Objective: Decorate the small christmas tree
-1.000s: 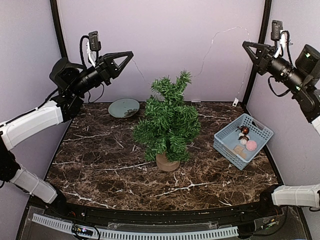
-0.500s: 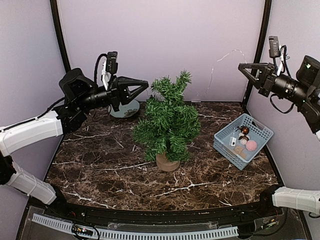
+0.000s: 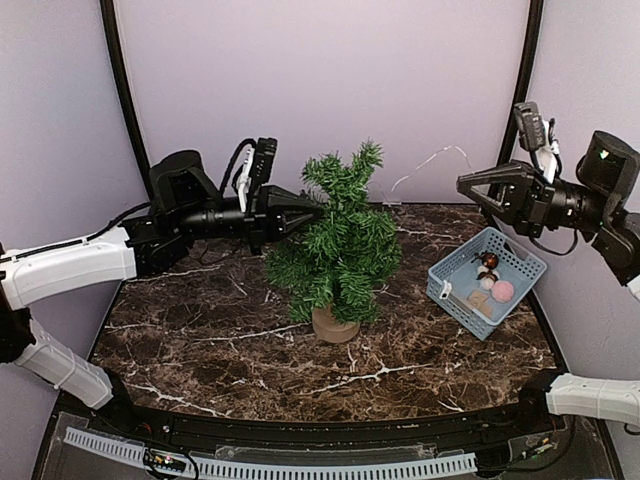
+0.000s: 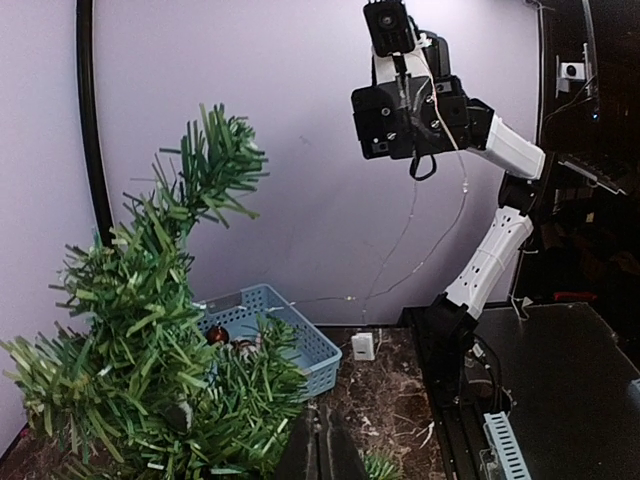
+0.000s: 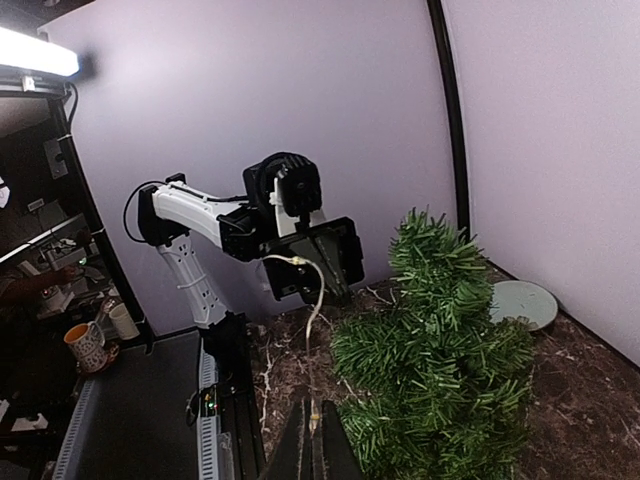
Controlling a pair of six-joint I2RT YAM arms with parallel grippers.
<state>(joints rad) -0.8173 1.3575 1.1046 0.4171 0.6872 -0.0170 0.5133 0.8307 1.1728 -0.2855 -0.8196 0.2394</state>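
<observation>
Tree [image 3: 338, 240] bristles dark green (round wooden stump [image 3: 333, 326]).

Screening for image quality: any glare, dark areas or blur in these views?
Top external: even light, sharp, wire barely visible. Left wrist: tree sharp, right side dim. Right wrist: lamp glares at top left, left side dark.

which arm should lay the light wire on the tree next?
Left, probably. Its hand sits at the small christmas tree's upper branches, with the thin wire pinched. The right hand holds the other end off to the side, above the blue basket, apart from the tree.
</observation>
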